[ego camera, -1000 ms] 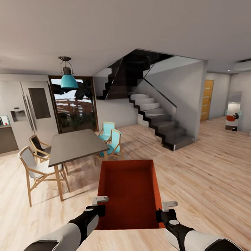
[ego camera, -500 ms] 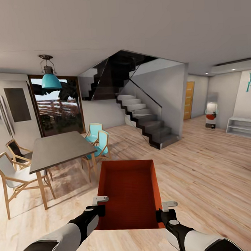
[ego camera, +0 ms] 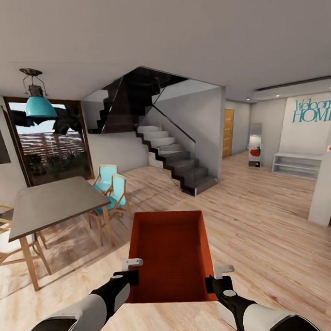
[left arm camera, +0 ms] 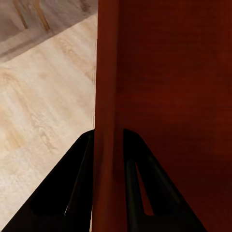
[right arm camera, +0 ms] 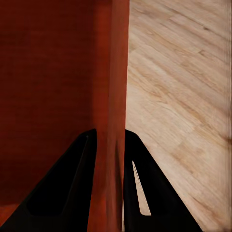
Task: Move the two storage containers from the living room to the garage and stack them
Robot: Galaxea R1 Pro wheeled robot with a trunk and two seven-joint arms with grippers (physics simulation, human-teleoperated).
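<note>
An orange-red storage container [ego camera: 171,255] hangs in front of me above light wood plank flooring, held by both arms. My left gripper [ego camera: 133,277] is shut on its left wall, and the left wrist view shows that thin wall [left arm camera: 107,121] pinched between the two black fingers [left arm camera: 79,193]. My right gripper [ego camera: 211,282] is shut on the right wall [right arm camera: 111,111], with a black finger [right arm camera: 140,193] on each side. The second container is out of view.
A grey dining table [ego camera: 48,203] with wooden and teal chairs [ego camera: 113,192] stands to the left. A dark staircase [ego camera: 172,158] rises ahead. A corridor with an orange door [ego camera: 227,133] lies beyond, a white shelf [ego camera: 296,164] and a white pillar [ego camera: 326,186] at the right.
The whole view has swung to the right: table, stairs and door slid leftward, and the wall lettering and pillar came into view. The container and both grippers kept their hold.
</note>
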